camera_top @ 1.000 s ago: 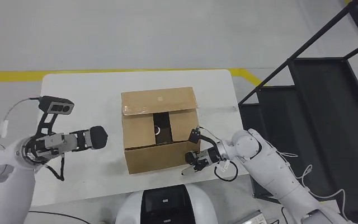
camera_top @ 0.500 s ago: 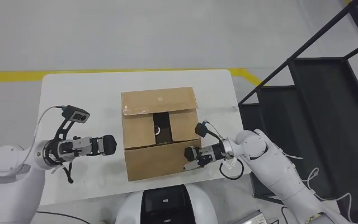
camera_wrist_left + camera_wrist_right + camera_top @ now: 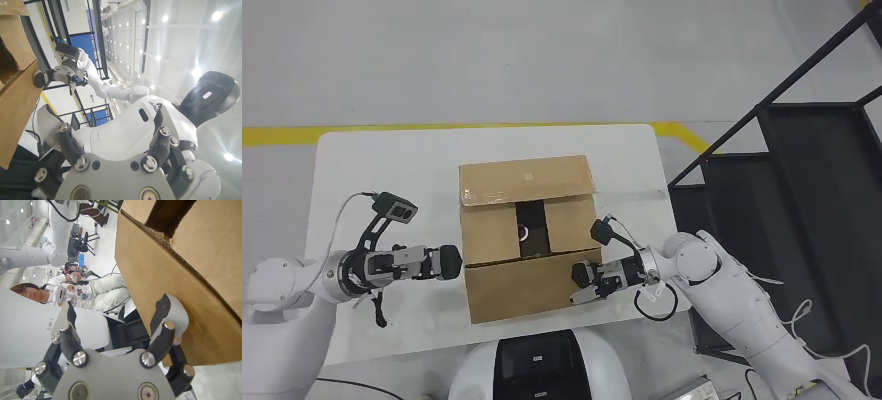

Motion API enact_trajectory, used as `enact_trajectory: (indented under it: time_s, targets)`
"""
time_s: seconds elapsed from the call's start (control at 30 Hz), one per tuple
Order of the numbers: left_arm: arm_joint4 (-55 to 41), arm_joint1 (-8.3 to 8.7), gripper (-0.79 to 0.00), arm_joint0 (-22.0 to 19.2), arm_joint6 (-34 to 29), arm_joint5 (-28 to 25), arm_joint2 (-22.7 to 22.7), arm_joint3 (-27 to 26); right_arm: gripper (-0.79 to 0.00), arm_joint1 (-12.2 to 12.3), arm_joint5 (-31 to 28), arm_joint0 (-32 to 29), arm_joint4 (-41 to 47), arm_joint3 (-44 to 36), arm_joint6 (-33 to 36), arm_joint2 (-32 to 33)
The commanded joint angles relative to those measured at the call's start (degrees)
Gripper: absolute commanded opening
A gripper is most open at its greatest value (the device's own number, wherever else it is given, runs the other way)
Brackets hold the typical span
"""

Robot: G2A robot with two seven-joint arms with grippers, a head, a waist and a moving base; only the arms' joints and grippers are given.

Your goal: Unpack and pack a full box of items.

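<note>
Room: grey floor with a yellow stripe runs past the far edge of the white desk (image 3: 392,160); black stairs (image 3: 802,170) stand off its right edge.
Box: a brown cardboard box (image 3: 527,185) sits at the middle of the desk. Its top flaps are partly folded, and a gap between them shows a dark item (image 3: 532,230) inside.
Left gripper (image 3: 450,262): spread wide and empty, just beside the box's left wall near the front corner. I cannot tell whether it touches.
Right gripper (image 3: 582,275): spread wide and empty, with the back of one finger at the box's front wall near the right corner.
Handling: corrugated card is stiff at the corners, but the mid-wall would likely bow. A full box is probably heavy, and the smooth card could slip.
Hold: press the two side walls low, near the corners. To open it, pinch a flap's free edge.
</note>
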Motion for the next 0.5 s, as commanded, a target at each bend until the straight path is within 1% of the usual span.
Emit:
enact_trajectory:
  time_s: [0.0,0.07,0.1,0.17,0.2,0.37,0.47]
  targets:
    - [2.62,-0.43,0.0,-3.61,0.11,-2.15,3.32,4.26,0.0,0.0,0.0,0.0,0.01,0.0,0.0,0.0]
    - [2.42,-0.91,0.0,-6.18,0.13,-2.44,5.89,7.47,0.0,0.0,0.0,0.0,0.01,0.0,0.0,0.0]
    - [4.43,-1.16,0.0,-8.49,0.48,-2.86,7.47,10.4,0.0,0.0,0.0,0.0,0.01,0.0,0.0,0.0]
    - [4.59,-1.6,0.0,-10.75,0.3,-2.74,9.6,13.55,0.0,0.0,0.0,0.0,0.01,0.0,0.0,0.0]
    - [5.41,-1.87,0.0,-12.48,0.17,-3.04,10.88,16.05,0.0,0.0,0.0,0.0,0.01,0.0,0.0,0.0]
    - [5.67,-2.76,0.0,-16.73,0.02,-5.09,13.86,23.02,0.0,0.0,0.0,0.0,0.01,0.0,0.0,0.0]
    - [3.19,-3.49,0.0,-19.15,-0.15,-6.09,15.31,26.98,0.0,0.0,0.0,0.0,0.01,0.0,0.0,0.0]
